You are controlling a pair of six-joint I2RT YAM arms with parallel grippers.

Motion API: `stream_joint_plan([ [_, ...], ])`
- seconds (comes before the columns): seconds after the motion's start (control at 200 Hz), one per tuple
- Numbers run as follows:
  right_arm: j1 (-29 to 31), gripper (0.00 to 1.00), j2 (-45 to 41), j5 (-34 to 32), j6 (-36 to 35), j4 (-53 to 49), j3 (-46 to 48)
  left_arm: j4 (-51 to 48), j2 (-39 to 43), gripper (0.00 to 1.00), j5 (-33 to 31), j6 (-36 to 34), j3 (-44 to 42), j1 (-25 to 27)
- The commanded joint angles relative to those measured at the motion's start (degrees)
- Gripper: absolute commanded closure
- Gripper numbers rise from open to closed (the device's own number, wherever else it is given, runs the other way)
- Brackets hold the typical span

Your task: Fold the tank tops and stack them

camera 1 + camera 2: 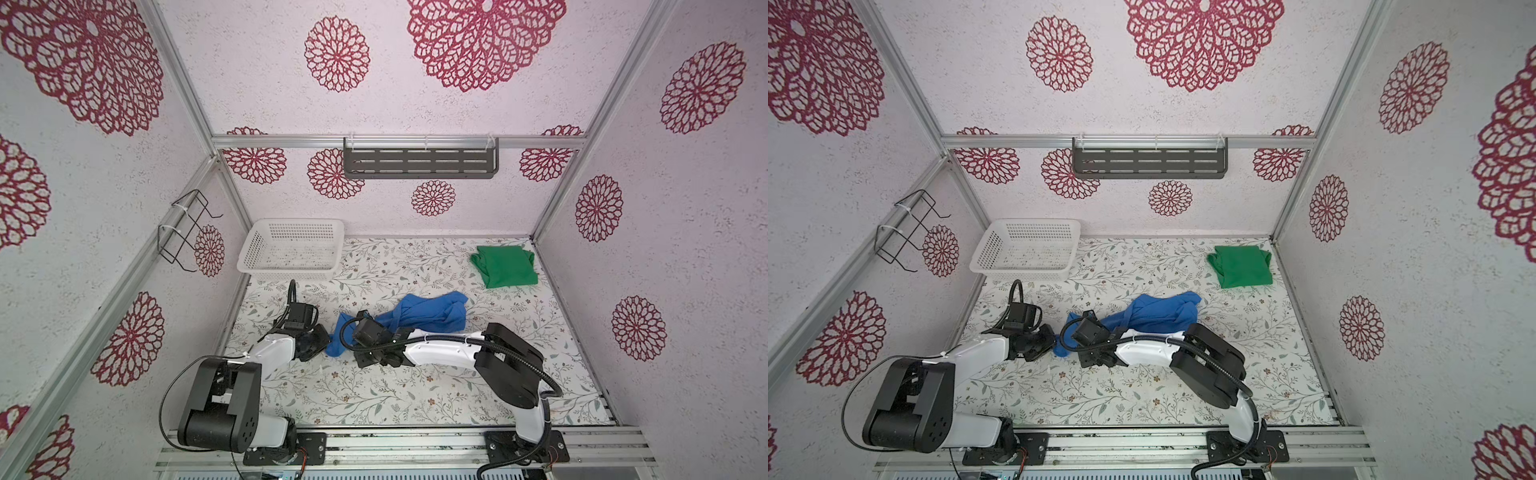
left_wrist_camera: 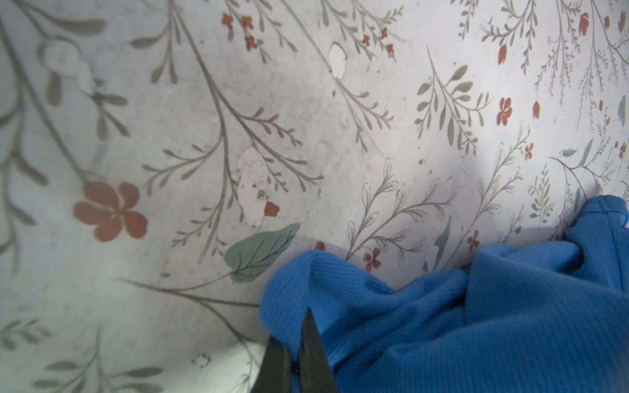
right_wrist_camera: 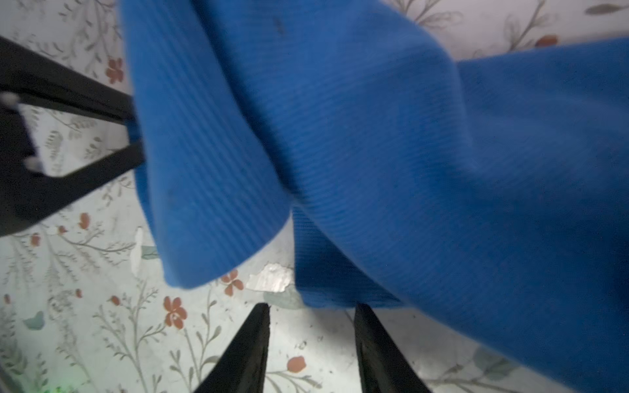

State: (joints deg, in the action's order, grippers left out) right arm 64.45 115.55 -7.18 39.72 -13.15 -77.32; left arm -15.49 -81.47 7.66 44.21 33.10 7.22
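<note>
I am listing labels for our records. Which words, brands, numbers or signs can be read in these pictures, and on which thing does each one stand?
None: no text can be read in any view.
The blue tank top, the green tank top and the white basket show no print or tag.
The wall shelf, the table cover and the walls bear only slots or flower patterns.

Centre: crumpled blue tank top; far right corner: folded green tank top.
</note>
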Motion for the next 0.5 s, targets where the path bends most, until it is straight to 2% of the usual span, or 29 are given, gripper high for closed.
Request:
stream_joint_plan([
  [0.0,0.15,0.58,1.87,-3.94,-2.12,-4.1,-2.47,-2.79,1.15,1.0,-2.38,-0.57,0.32,0.25],
  [0.105,-0.15,0.66,3.01,-6.89,-3.01,-5.55,-2.97,-4.91,3.2,1.0,-3.83,-1.03,1.54,0.2],
  [0.255,-1.87,1.0,0.97,-9.04,-3.69,-5.35,-0.92,-8.34,7.16,1.0,-5.43,-1.42,3.46,0.25],
  [0.365,-3.8,1.0,-4.28,-10.05,-4.38,-5.49,3.28,-12.74,10.8,1.0,-7.59,-2.54,6.03,0.25],
  [0.495,-7.16,1.0,-14.67,-10.14,-6.28,-7.03,9.5,-17.61,14.44,1.0,-10.83,-5.18,10.18,0.16],
])
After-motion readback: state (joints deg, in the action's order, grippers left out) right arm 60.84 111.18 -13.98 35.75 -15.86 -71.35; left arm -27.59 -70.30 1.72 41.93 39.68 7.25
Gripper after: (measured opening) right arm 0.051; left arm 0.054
